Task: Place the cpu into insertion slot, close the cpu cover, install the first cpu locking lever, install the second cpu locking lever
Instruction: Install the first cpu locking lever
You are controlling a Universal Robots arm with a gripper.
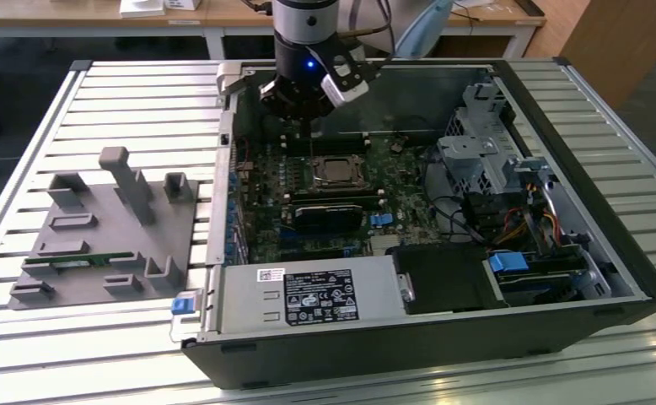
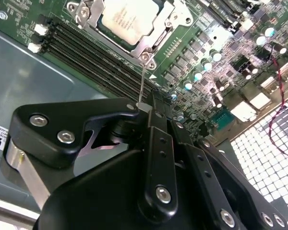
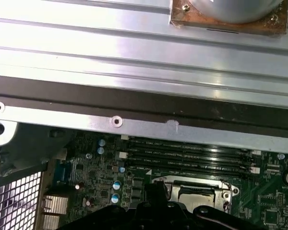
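The gripper (image 2: 144, 108) is pinching the thin wire end of the cpu locking lever (image 2: 142, 81), fingers pressed together. The cpu (image 2: 128, 20) is sitting in its socket beneath the closed cpu cover (image 2: 157, 32), mid-board inside the open computer case (image 1: 581, 169).

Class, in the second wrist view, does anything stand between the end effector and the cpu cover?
Nothing visible does. The end effector is shut on a thin lever running to a corner of the cpu cover.
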